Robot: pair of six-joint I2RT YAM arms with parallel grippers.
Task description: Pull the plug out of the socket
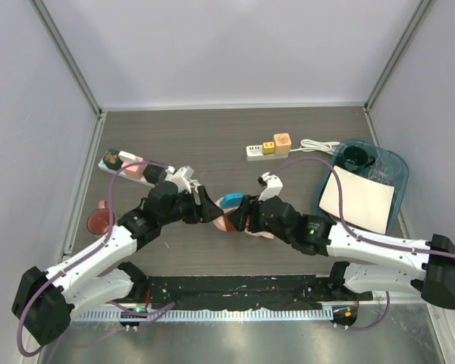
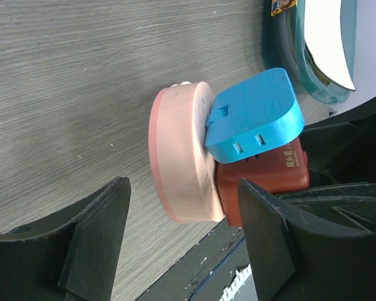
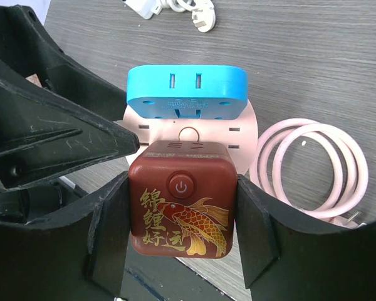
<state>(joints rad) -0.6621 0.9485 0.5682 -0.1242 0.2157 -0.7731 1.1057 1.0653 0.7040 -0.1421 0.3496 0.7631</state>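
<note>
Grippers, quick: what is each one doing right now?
Left gripper: open, jaws either side of the pink socket, not clamped.
Right gripper: closed on the red plug.

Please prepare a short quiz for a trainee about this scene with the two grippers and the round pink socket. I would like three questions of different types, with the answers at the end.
1. True or false: the right gripper is closed on the flat blue piece.
2. The open left gripper is aimed at which thing? A) the pink round socket B) the white power strip C) the teal tray
3. Fill in: in the right wrist view, the part plugged in just above the held one is ____ in colour.

Key
1. False: it is closed on the red cube plug.
2. A
3. Blue: it is the blue adapter.
</note>
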